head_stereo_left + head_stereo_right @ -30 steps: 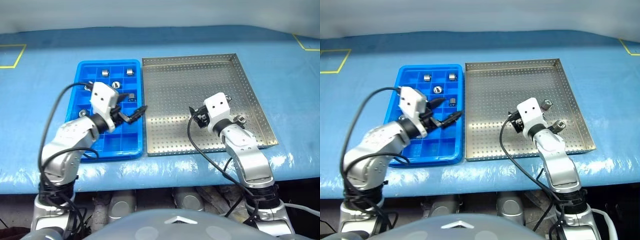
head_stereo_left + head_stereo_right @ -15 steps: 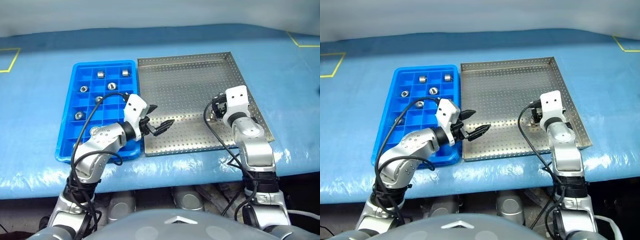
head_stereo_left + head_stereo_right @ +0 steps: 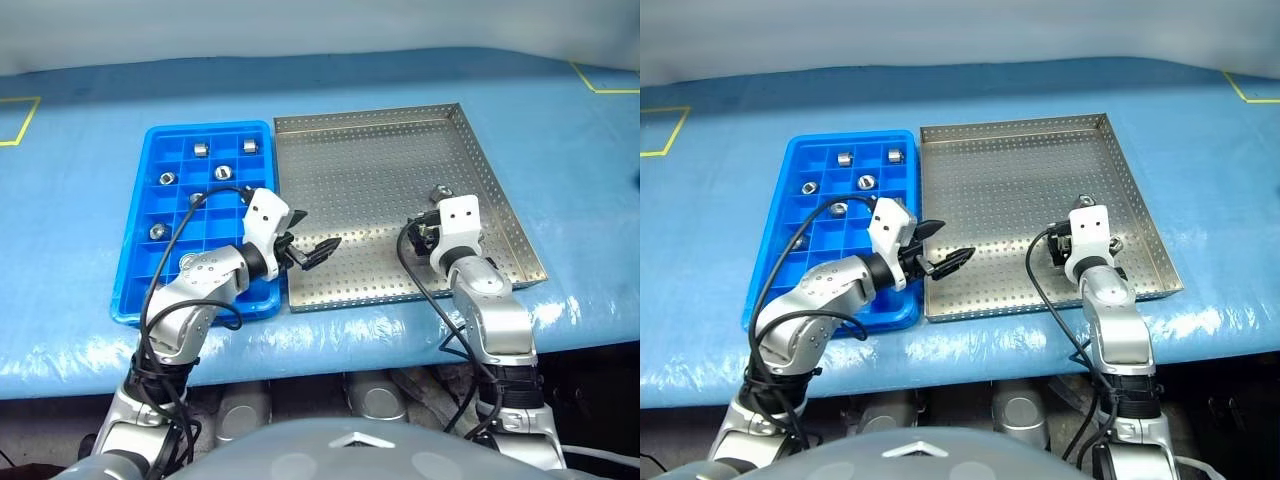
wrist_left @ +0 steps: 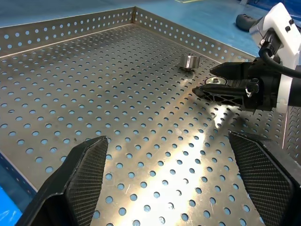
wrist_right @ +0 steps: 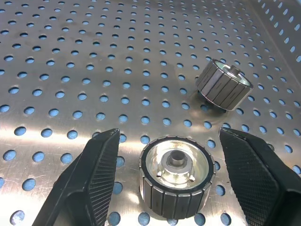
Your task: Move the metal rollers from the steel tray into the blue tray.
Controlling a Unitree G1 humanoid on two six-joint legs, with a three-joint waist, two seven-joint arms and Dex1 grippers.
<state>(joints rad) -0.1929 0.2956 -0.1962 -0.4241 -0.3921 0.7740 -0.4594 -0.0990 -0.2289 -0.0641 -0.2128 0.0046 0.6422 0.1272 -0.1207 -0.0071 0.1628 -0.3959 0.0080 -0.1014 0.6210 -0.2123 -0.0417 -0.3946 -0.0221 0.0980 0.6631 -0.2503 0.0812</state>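
The steel tray (image 3: 365, 160) lies right of the blue tray (image 3: 128, 282), both on a blue-covered table. One metal roller (image 5: 176, 176) stands on end on the perforated floor between the fingers of my open right gripper (image 5: 169, 137), which do not touch it. A second roller (image 5: 223, 85) lies tilted just beyond, near the tray's right rim (image 3: 438, 192). Several rollers (image 3: 201, 150) sit in compartments of the blue tray. My left gripper (image 3: 318, 230) is open and empty, hovering over the steel tray's near left edge and pointing right.
Yellow tape marks (image 3: 20, 120) lie on the blue table cover (image 3: 560, 140) at the far left and far right. The table's front edge runs just below both trays. Black cables loop from both wrists.
My left gripper has swung right, from over the blue tray to the steel tray's left edge. My right gripper has sunk to the steel tray's floor around a roller. The view shifted too.
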